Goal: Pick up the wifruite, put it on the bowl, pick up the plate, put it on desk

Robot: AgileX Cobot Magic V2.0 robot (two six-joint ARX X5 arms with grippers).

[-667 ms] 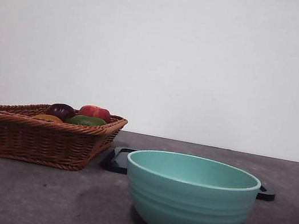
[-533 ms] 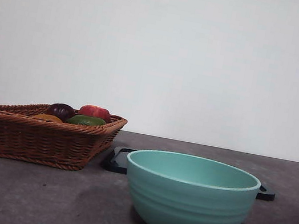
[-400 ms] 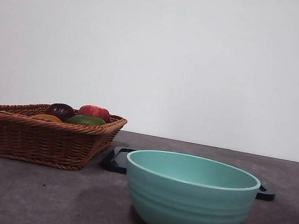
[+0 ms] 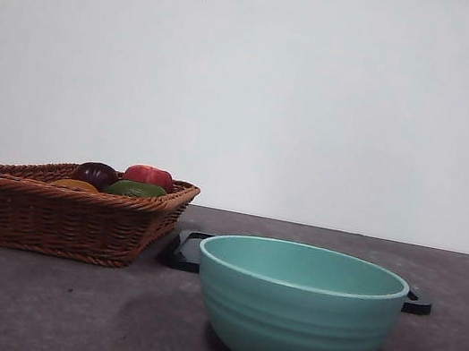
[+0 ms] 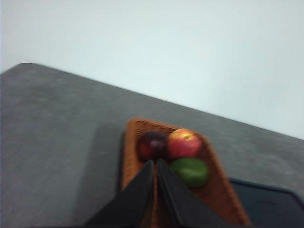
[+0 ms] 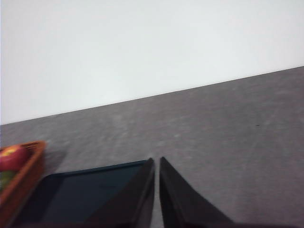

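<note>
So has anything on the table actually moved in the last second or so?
No, nothing visibly changed. The wicker basket with its fruit, the teal bowl and the dark tray behind it all sit where they were in the front view. No arm has come into that view, and nothing has been picked up or let go.
</note>
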